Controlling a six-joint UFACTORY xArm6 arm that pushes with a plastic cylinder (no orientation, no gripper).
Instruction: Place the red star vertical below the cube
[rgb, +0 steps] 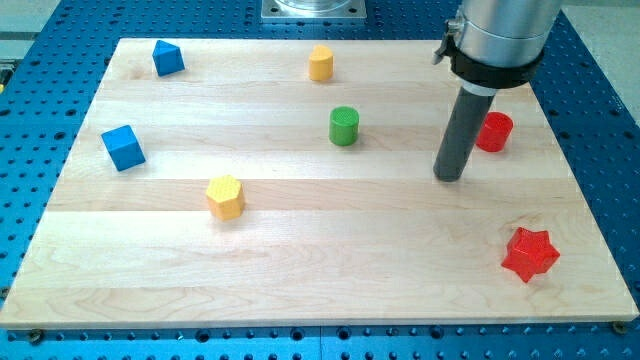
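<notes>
The red star lies near the lower right corner of the wooden board. The blue cube sits at the view's left, far from the star. My tip rests on the board right of centre, above and left of the star and well apart from it. The tip stands just left of a red cylinder without touching it.
A blue block with a pointed top sits at the upper left. A yellow cylinder-like block is at the top centre, a green cylinder below it, and a yellow hexagon left of centre.
</notes>
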